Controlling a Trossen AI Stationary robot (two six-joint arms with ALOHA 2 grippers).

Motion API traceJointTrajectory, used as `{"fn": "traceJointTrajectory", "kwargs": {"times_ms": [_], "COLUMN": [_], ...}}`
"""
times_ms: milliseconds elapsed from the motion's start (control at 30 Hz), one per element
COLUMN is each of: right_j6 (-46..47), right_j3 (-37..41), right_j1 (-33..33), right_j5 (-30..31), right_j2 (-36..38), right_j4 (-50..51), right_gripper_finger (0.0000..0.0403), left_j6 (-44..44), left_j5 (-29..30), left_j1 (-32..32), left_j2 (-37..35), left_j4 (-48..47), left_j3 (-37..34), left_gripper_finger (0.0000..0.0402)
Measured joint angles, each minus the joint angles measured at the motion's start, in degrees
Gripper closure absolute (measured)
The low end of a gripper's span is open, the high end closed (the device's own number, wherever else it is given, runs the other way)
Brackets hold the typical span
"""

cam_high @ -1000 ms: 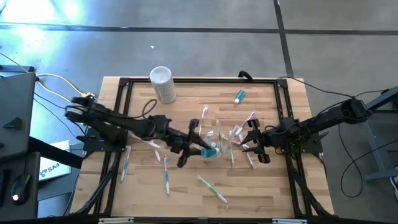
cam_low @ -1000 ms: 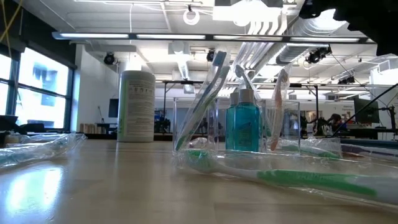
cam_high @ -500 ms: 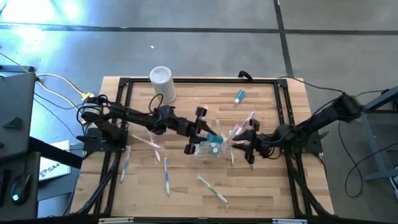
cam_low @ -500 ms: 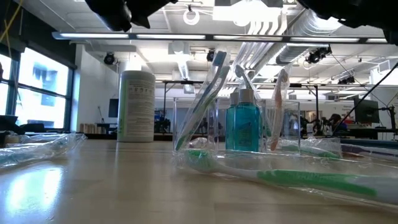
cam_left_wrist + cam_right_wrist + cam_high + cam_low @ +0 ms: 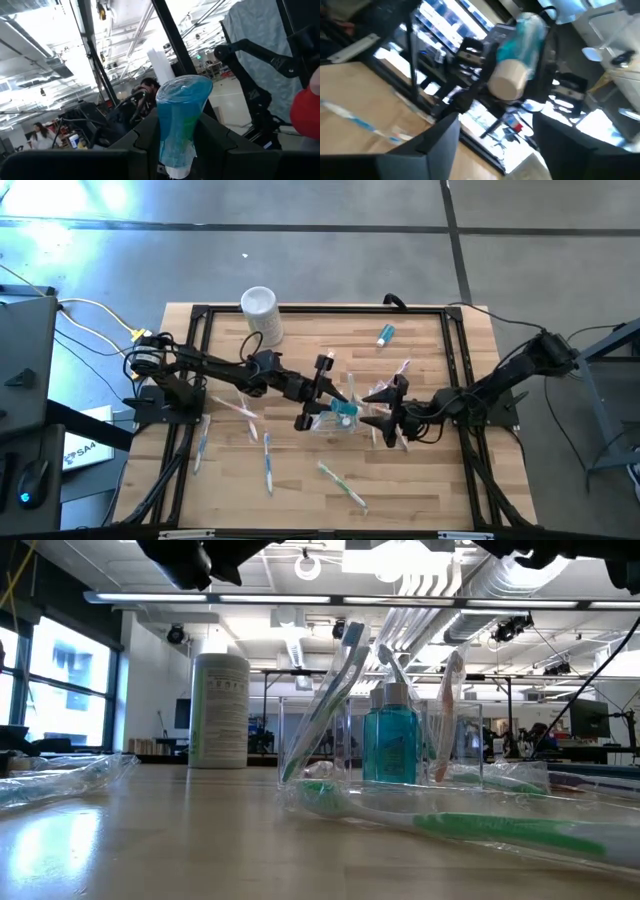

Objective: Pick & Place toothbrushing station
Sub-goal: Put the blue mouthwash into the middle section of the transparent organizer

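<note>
Left jaws (image 5: 175, 150) grip a teal mouthwash bottle (image 5: 181, 120).

Around the clear cup (image 5: 338, 420) in the middle of the table (image 5: 430, 490) both hands and scattered toothbrushes (image 5: 342, 484) crowd the way, the white cylinder (image 5: 261, 314) blocks the far left, while the near right corner lies free.

Teal mouthwash bottle (image 5: 181, 120), clear cup (image 5: 315, 745), white cylinder (image 5: 261, 313).

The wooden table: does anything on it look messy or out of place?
Yes. Slim wrapped toothbrushes lie scattered at odd angles across the wooden table, and one small teal mouthwash bottle lies alone near the far edge.
</note>
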State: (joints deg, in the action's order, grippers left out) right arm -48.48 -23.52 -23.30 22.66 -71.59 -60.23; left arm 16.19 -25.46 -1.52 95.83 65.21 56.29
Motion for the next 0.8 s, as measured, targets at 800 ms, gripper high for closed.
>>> {"fn": "traceJointTrajectory", "kwargs": {"times_ms": [800], "right_j6": [-8.3], "right_j3": [-6.3], "right_j1": [0.2], "right_j5": [0.9], "right_j2": [-4.1], "right_j4": [0.2], "right_gripper_finger": [0.0151], "left_j6": [1.1], "left_j5": [0.5], "left_j1": [0.0], "left_j2": [0.0], "left_j4": [-0.2], "left_j3": [0.0], "left_gripper_finger": [0.0311]}}
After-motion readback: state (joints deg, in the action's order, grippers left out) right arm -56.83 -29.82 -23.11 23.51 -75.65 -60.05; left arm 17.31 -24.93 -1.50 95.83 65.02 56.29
